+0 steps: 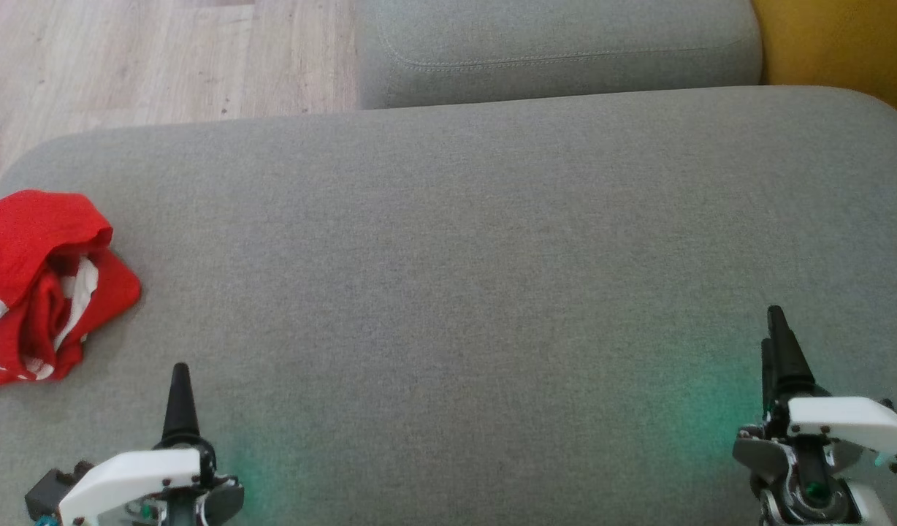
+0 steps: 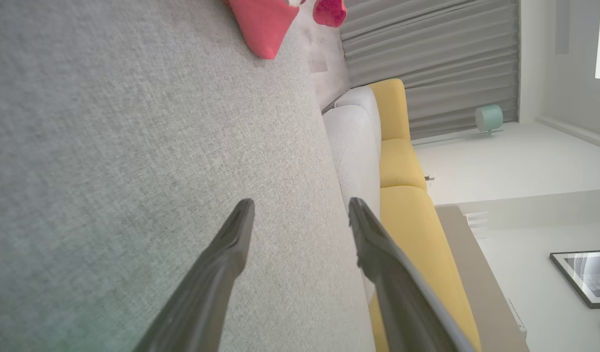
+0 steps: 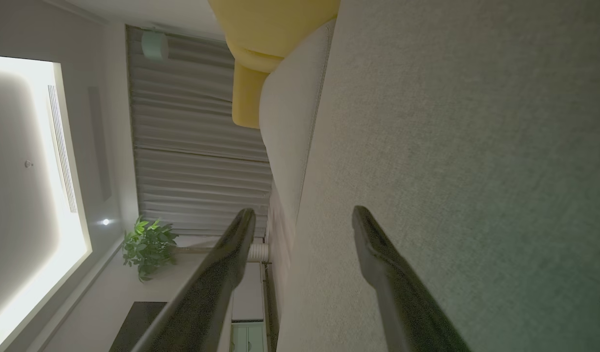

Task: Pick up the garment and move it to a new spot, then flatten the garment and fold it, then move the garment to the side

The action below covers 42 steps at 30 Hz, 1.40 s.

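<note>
Left gripper point(image 2: 300, 205): the two long, dark, tapered fingers point(image 2: 231, 244) stand wide apart with nothing between them. They hang just over a grey seat cushion point(image 1: 478, 256); whether they touch it cannot be told. A white moulded shell point(image 1: 138, 475) covers the wrist behind them, and a faint green glow lies on the weave beside it.

Right gripper point(image 3: 304, 215): its fingers are likewise spread and empty, low over the same cushion, with a matching white shell point(image 1: 850, 420) and a green tint on the fabric to its inner side.

Garment point(image 1: 39, 285): a red cloth with white stripes, crumpled into a loose rounded heap with deep folds. It lies ahead of the left gripper and to its outer side, near but apart from the fingertips, at the cushion's left edge. It is well apart from the right gripper, across the full width of the seat.

The cushion surface is a coarse, flat grey weave with rounded corners. Beyond both grippers sits a second grey cushion point(image 1: 551, 51) with a stitched seam. Pale wood-grain floor point(image 1: 149, 58) shows ahead of the left gripper, and yellow upholstery point(image 1: 836, 44) ahead of the right one.
</note>
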### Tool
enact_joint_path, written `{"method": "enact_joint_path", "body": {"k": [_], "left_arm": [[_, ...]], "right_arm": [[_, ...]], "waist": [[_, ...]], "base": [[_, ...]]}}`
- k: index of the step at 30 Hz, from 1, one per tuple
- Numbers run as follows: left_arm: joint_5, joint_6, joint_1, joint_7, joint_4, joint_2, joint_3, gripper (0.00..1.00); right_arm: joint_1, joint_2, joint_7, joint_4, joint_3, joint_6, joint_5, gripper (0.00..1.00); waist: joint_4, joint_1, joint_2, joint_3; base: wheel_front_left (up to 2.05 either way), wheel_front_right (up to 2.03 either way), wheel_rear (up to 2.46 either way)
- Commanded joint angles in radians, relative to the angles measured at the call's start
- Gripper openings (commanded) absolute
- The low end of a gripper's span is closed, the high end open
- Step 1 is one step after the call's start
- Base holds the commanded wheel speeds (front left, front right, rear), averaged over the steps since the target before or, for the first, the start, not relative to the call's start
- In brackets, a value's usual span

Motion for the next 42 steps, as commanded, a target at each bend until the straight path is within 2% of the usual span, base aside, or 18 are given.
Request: {"method": "enact_joint_path", "body": {"k": [1, 13, 22, 29, 42], "left_arm": [[0.037, -0.001, -0.06, -0.013, -0.025, 0.022, -0.009, 1.0], [0.208, 0.004, -0.081, -0.045, -0.029, 0.038, -0.028, 1.0], [0.325, 0.024, -0.061, -0.072, -0.031, 0.018, -0.023, 1.0], [0.421, 0.018, -0.049, -0.093, -0.036, 0.011, -0.015, 1.0], [0.625, 0.016, -0.069, -0.132, -0.003, 0.031, -0.088, 1.0]], "right_arm": [[-0.072, -0.023, -0.013, -0.022, 0.014, 0.0, -0.039, 1.0], [-0.1, -0.021, -0.045, -0.002, 0.029, 0.0, -0.209, 1.0], [-0.097, -0.013, -0.072, 0.027, 0.049, 0.0, -0.35, 1.0], [-0.089, -0.005, -0.092, 0.032, 0.053, 0.0, -0.45, 1.0], [-0.108, -0.001, -0.131, 0.042, 0.084, 0.0, -0.637, 1.0]], "waist": [[0.0, -0.0001, 0.0, 0.001], [-0.001, -0.0001, 0.0, 0.005], [-0.001, -0.0001, 0.0, 0.007], [-0.002, -0.0001, 0.0, 0.008], [-0.004, -0.0001, 0.0, 0.013]], "base": [[0.0, 0.0, 0.0], [0.0, 0.0, 0.0], [0.0, 0.0, 0.0], [0.0, 0.0, 0.0], [0.0, 0.0, 0.0]]}}
